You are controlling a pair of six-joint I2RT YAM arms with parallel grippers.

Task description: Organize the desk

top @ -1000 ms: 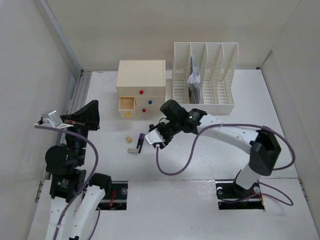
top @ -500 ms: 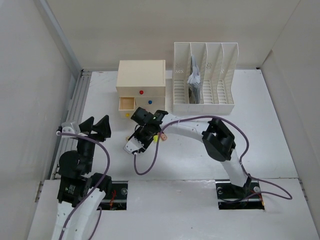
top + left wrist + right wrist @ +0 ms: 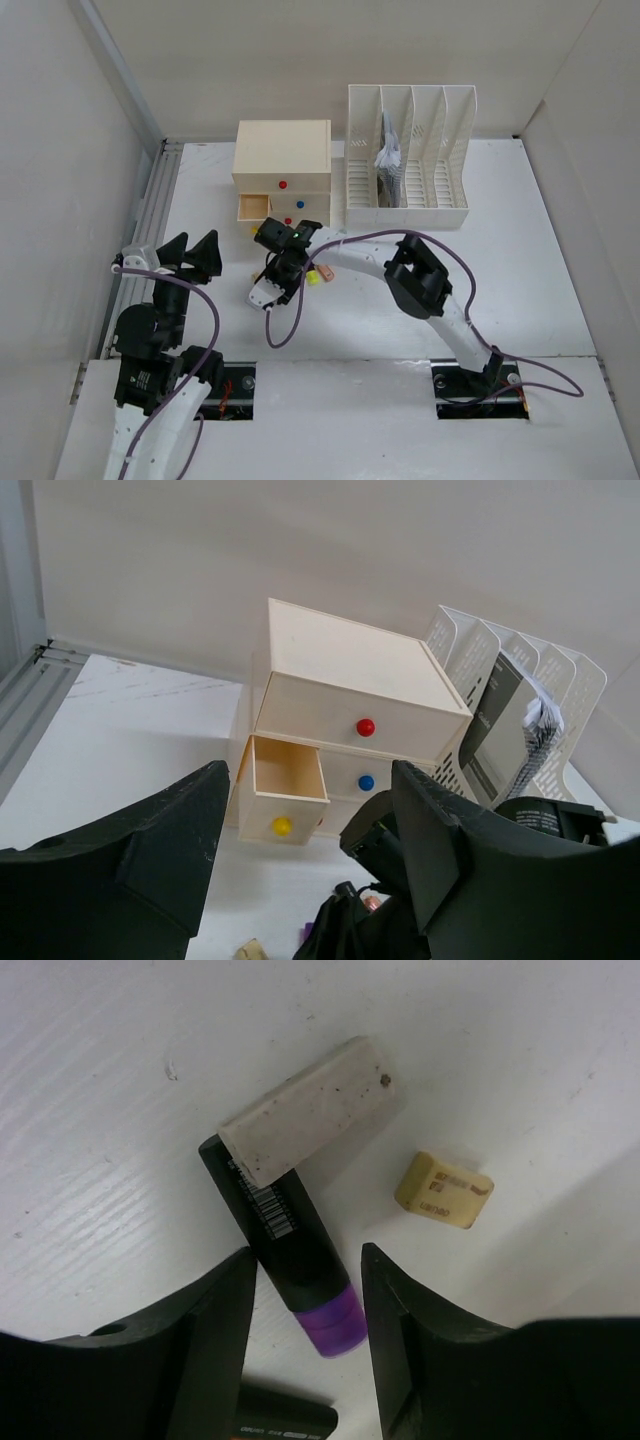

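Observation:
The desk [image 3: 520,250] is a white tabletop. A black marker with a purple cap [image 3: 290,1250] lies on it. A white eraser [image 3: 310,1125] rests across the marker's far end, and a small yellow eraser [image 3: 443,1190] sits to the right. My right gripper [image 3: 308,1300] is open just above them, with a finger on each side of the purple cap and neither touching it. In the top view it hovers at the front centre-left [image 3: 268,290]. My left gripper [image 3: 195,245] is open and empty near the left edge, and it points at the drawer box [image 3: 350,680].
The cream drawer box [image 3: 282,165] has its yellow-knob drawer [image 3: 253,207] pulled out and empty. A white file rack [image 3: 410,160] holding papers stands to its right. A metal rail [image 3: 160,190] runs along the left edge. A second black marker [image 3: 285,1422] lies under the right gripper.
My right arm has swung left and come down over the marker and erasers. My left gripper has opened and dropped nearer the front of the desk, then held still.

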